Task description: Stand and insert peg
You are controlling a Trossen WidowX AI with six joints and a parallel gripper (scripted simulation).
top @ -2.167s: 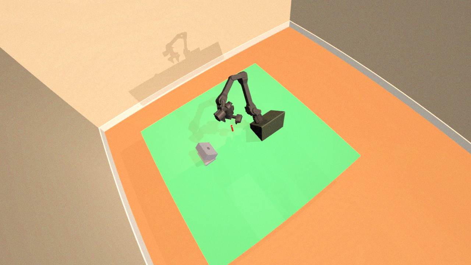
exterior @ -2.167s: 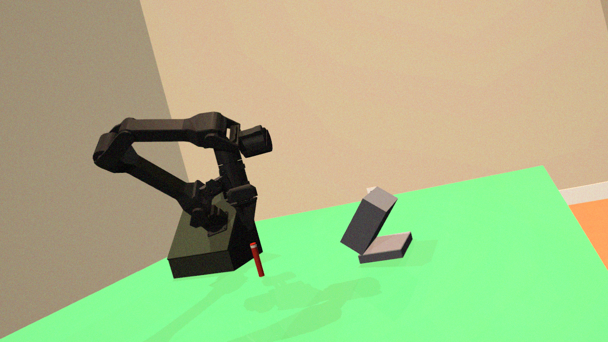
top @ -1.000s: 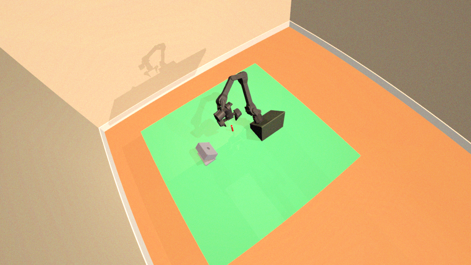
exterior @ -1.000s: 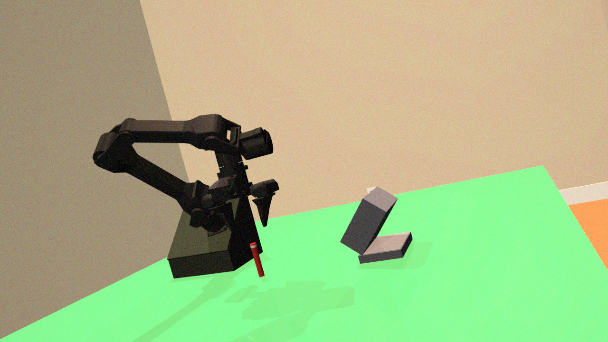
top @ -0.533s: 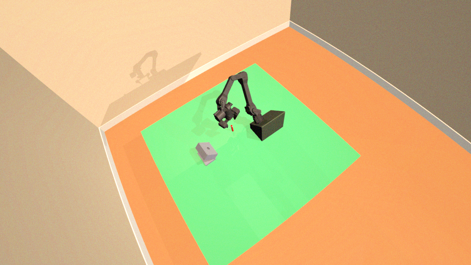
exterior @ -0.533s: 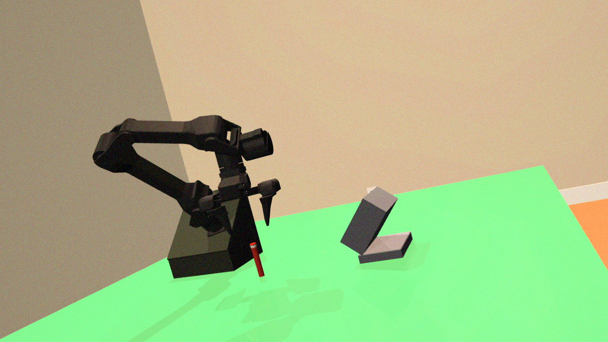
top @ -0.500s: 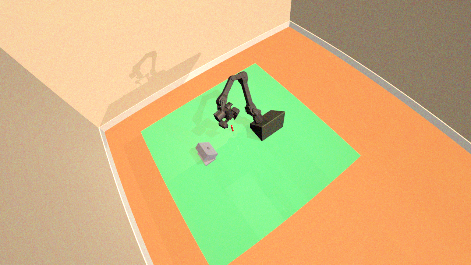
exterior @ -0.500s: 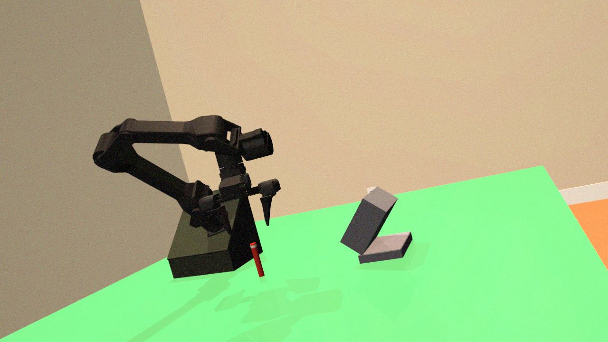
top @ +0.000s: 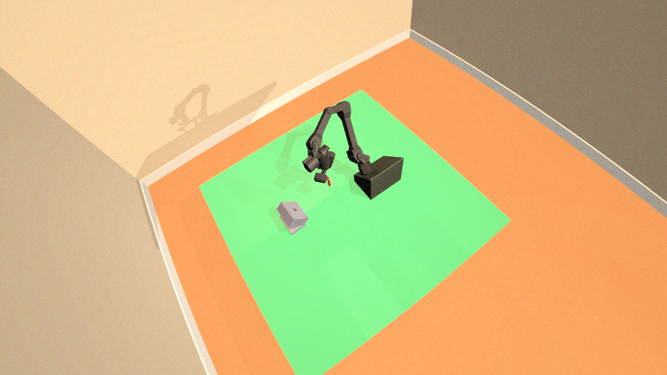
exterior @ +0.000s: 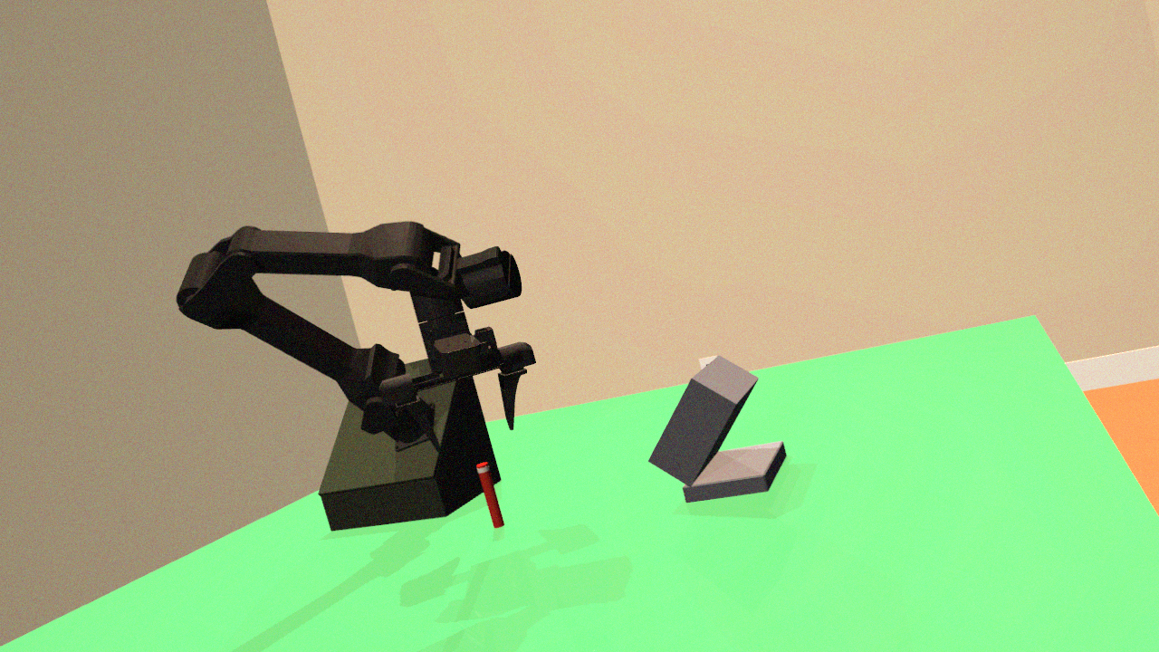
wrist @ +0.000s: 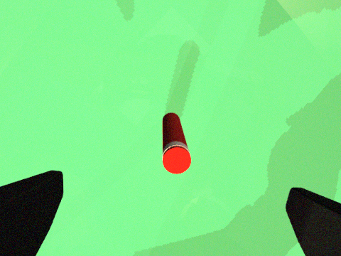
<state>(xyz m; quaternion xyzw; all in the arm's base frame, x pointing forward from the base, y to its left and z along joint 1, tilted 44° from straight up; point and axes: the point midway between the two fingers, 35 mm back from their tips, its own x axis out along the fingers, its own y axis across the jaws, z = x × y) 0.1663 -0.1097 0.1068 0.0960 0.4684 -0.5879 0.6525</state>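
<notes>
Red cylindrical peg (exterior: pixel 489 494) was seen standing band-up on the green table (exterior: pixel 850 503); the black pincer (wrist: pixel 176 223), wide open and empty, was poised above, so regrasping seemed next.

a green mat (top: pixel 373 261) lies under the claw (exterior: pixel 454 397), spreading well past it on every side. orange floor (top: pixel 536 289) rings the mat. beyond the claw, beige walls (top: pixel 139 55) rise behind a pale baseboard (top: pixel 280 100), crossed by shadows.
</notes>
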